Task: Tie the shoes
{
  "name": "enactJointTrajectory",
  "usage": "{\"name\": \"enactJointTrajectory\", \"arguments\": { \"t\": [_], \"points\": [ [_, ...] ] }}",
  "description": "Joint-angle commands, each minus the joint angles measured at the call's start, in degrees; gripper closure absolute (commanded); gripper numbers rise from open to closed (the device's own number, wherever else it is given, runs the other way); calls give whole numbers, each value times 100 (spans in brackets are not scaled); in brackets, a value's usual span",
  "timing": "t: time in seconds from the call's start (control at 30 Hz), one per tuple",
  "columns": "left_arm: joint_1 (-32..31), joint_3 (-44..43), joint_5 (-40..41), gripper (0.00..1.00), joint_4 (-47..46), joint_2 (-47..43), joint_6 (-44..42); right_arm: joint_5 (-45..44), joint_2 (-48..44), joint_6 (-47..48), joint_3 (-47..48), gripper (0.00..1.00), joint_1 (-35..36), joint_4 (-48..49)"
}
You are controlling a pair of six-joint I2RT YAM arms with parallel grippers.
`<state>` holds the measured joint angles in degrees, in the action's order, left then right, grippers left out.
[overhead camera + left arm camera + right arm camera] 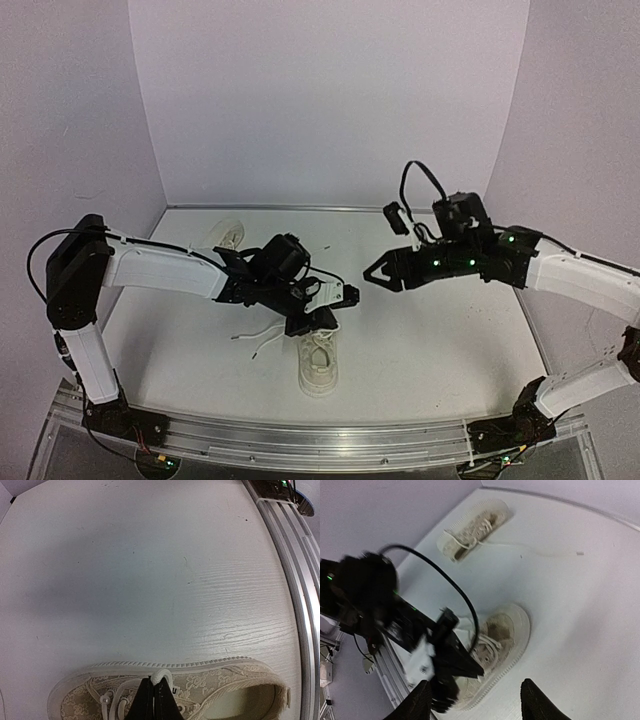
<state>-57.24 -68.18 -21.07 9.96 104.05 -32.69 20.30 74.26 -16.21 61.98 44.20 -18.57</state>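
One cream-white shoe [320, 365] lies near the front middle of the table, its loose laces [258, 338] trailing left. My left gripper [314, 318] hangs right over it, shut on a loop of its white lace [165, 678]; in the left wrist view the closed fingertips [154, 686] pinch that loop above the shoe's eyelets [210, 687]. The second shoe [229, 236] lies at the back left, also in the right wrist view [475, 526]. My right gripper [376, 275] is open and empty in the air, up and right of the near shoe [506, 632].
An aluminium rail [320, 438] runs along the table's front edge and shows in the left wrist view [300, 585]. White walls close in the back and sides. A thin lace [540, 550] runs out from the far shoe across the table.
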Motion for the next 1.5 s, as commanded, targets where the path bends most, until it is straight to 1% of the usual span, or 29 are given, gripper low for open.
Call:
{"name": "enactJointTrajectory", "arguments": {
  "t": [0.0,0.13,0.23,0.43,0.6,0.8,0.9,1.1,1.2,1.3,1.37,1.47],
  "points": [
    [97,-264,-410,97,-230,1,193,7,-209,-513,-795,44,-51,663],
    [145,-260,-391,93,-226,-11,239,283,-75,-806,-1326,47,-51,1119],
    [161,-250,-329,85,-157,-39,254,420,9,-972,-1548,50,-51,1514],
    [277,-237,-287,76,282,-223,255,883,550,-922,-1454,54,-43,1823],
    [431,26,-301,72,342,-515,279,1102,851,-955,-1367,56,2,2117],
    [504,157,-348,74,350,-614,255,1139,1331,-992,-1073,57,295,2282],
    [521,197,-340,74,357,-636,250,1130,1593,-1015,-870,57,402,2306],
    [568,294,-280,76,329,-696,269,1081,2011,-1109,-468,57,508,2305],
    [748,456,-296,76,246,-898,447,974,2164,-1216,-336,58,500,2267],
    [917,754,-261,76,148,-1297,533,837,2335,-1259,-157,59,499,2140],
    [979,959,-117,75,11,-1514,576,796,2519,-1262,12,60,506,1999],
    [1028,873,-24,74,154,-1594,632,745,2838,-1271,344,61,510,1797]
  ]
}}
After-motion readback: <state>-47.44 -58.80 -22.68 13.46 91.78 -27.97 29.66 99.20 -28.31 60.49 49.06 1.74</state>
